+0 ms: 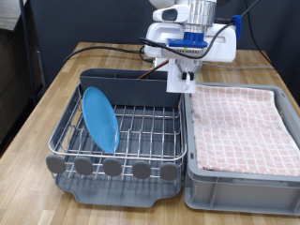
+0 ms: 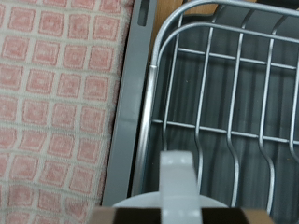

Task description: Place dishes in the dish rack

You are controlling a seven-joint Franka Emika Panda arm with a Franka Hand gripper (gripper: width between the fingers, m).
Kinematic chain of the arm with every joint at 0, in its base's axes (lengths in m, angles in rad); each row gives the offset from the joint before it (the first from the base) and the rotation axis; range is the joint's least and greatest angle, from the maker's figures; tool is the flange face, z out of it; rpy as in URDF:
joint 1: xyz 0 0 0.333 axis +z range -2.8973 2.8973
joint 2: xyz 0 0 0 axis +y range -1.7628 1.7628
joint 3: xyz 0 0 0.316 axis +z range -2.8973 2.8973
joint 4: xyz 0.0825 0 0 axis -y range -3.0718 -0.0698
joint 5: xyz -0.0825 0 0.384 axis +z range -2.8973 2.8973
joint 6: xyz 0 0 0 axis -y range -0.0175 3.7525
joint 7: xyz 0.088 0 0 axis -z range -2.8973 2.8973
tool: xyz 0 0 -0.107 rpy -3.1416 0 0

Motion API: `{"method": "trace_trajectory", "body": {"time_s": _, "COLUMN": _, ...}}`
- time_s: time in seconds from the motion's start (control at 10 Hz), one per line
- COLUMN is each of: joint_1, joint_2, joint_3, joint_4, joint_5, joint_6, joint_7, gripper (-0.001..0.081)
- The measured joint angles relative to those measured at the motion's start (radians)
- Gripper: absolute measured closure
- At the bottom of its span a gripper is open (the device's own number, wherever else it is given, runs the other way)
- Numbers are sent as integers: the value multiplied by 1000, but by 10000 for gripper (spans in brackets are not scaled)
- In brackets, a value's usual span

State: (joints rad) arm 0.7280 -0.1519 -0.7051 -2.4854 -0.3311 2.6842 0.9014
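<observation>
Plate (image 1: 99, 119): already on edge in the rack (image 1: 141, 141).
Tub (image 1: 242, 169): cloth-lined, beside the rack.
Claw (image 1: 185, 71): closed on something white, probably the cup (image 1: 181, 82), above the trough (image 1: 131, 86); keep it upright, clear of wires.

Exterior: looks down from the front, fairly near, across the chrome wire dish rack (image 1: 120, 131). Wrist: close, straight down; shares rack (image 2: 224, 103) and pink-and-white checkered cloth (image 2: 56, 93).
</observation>
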Motion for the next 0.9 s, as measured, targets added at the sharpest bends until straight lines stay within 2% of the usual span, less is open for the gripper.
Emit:
{"method": "trace_trajectory", "body": {"time_s": 0.4, "joint_1": 8, "joint_2": 106, "joint_3": 0, "joint_4": 119, "joint_5": 115, "joint_6": -8, "joint_7": -66, "gripper": 735}}
{"method": "trace_trajectory", "body": {"time_s": 0.7, "joint_1": 3, "joint_2": 200, "joint_3": 1, "joint_4": 242, "joint_5": 259, "joint_6": -51, "joint_7": -205, "gripper": 735}}
{"method": "trace_trajectory", "body": {"time_s": 0.9, "joint_1": -18, "joint_2": 273, "joint_3": 11, "joint_4": 326, "joint_5": 366, "joint_6": -77, "joint_7": -308, "gripper": 735}}
